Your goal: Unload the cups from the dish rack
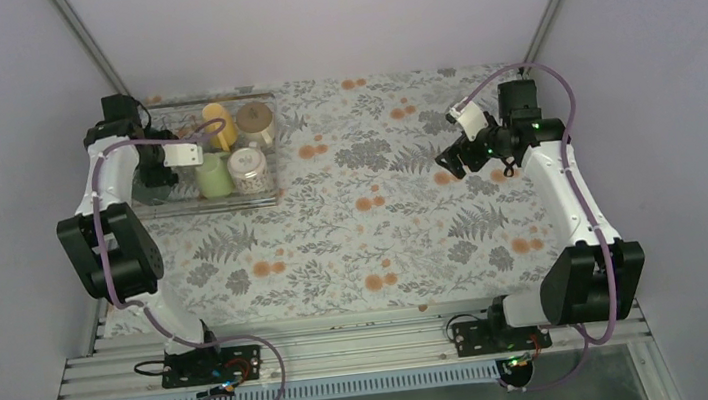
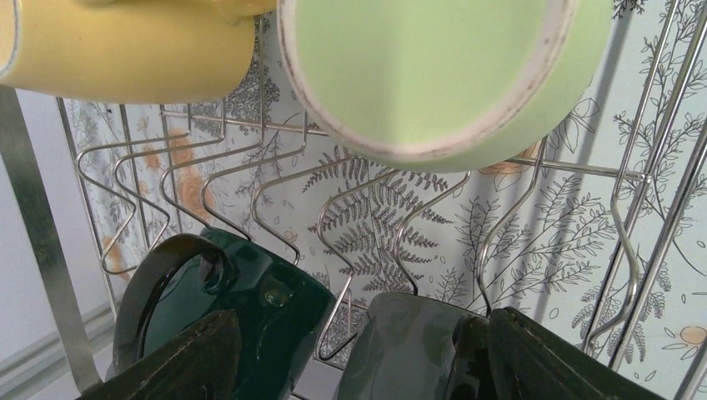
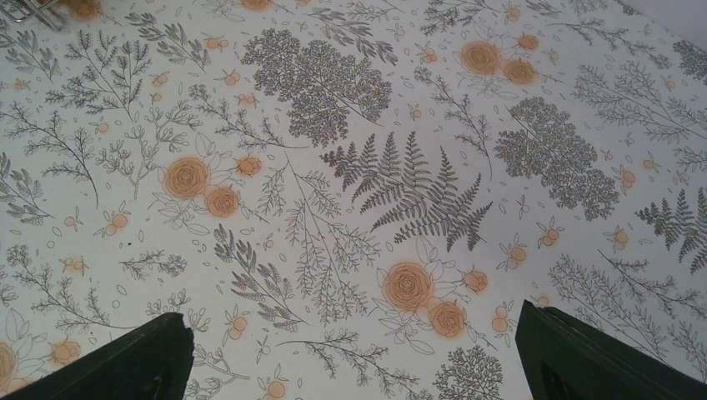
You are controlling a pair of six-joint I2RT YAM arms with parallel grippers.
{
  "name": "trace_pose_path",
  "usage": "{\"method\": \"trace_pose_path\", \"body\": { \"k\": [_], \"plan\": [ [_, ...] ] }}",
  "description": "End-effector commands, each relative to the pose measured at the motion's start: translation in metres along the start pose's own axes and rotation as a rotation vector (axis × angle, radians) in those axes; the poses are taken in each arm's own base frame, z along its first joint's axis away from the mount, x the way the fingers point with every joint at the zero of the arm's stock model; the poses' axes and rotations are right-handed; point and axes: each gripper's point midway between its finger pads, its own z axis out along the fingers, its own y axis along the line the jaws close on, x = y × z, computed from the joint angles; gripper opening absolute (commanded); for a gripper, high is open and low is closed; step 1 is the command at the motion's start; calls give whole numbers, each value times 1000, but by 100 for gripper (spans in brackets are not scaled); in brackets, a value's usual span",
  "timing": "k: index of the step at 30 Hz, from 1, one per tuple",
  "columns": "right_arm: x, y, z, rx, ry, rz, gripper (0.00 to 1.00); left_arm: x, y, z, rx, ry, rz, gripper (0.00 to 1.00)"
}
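Left wrist view: the left hand is open over the grey mug in the rack, at the far left of the tabletop; whether it presses the mug I cannot tell. The yellow mug and pale green mug sit beyond. The right hand hangs wide open, empty, over the tabletop.

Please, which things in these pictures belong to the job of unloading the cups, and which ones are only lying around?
For the job:
dish rack
yellow mug
cream-white mug
pale green mug
patterned mug
dark green mug, under the left finger of the left gripper
grey mug, between the jaws of the left gripper
right gripper, open, away from the rack

Only around:
floral tablecloth
purple cables
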Motion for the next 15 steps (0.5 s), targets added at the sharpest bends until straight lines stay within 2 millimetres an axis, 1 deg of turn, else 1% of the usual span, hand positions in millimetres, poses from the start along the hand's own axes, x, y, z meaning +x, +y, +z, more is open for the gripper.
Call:
{"method": "trace_pose_path", "body": {
  "k": [1,3,5,9,15],
  "plan": [
    [-5,3,3,-11,-19,-19,100,17,5,0,30,64,4,73],
    [-4,3,3,-16,-16,-19,100,18,1,-4,56,71,3,73],
    [-3,5,4,-21,-14,-22,100,16,-2,-11,72,66,7,76],
    [-2,6,5,-27,-11,-25,100,11,-1,-30,47,57,40,80],
    [1,9,10,-49,-6,-18,100,-4,-4,-50,36,-14,72,85]
  ]
}}
